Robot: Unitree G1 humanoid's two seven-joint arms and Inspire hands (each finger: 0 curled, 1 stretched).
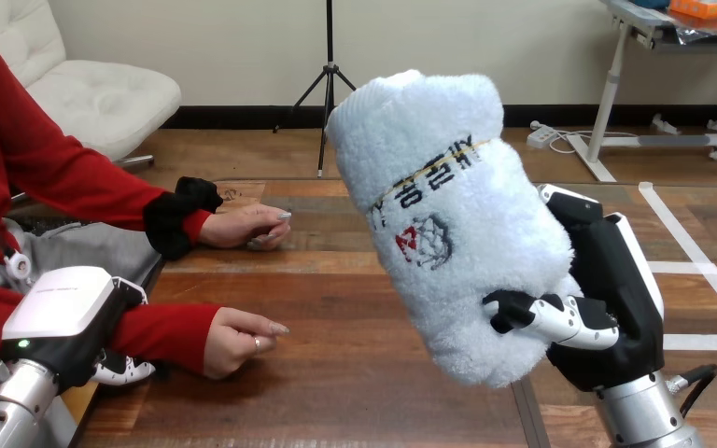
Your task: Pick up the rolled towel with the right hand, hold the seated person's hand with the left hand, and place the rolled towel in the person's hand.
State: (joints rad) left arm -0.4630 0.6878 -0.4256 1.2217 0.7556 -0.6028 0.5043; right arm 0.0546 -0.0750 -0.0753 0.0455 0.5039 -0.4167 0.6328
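my right robot hand (609,308) is closed on the rolled towel (448,215), thumb (549,314) curled across its lower end and the palm behind it; the roll is up off the desk (355,392), tilted, its upper end leaning toward the view's left; it looks thick, fluffy and light, soft enough to give under a squeeze, so i judge it will not slip easily but could sag or start to unroll if held by one end alone; a thin band (413,183) round its upper part seems to keep it together; the best hold is round the middle of the roll, across its width, leaving one end free for the person's palm; my left robot hand (65,313) is low at the left, against the red sleeve (163,331) behind the person's nearer hand (238,341); i cannot tell whether it grips anything; that hand and the person's farther hand (243,226) both rest palm down on the desk, loosely curled; the wood is flat, smooth and bare between us, with plenty of free space to carry the towel across.
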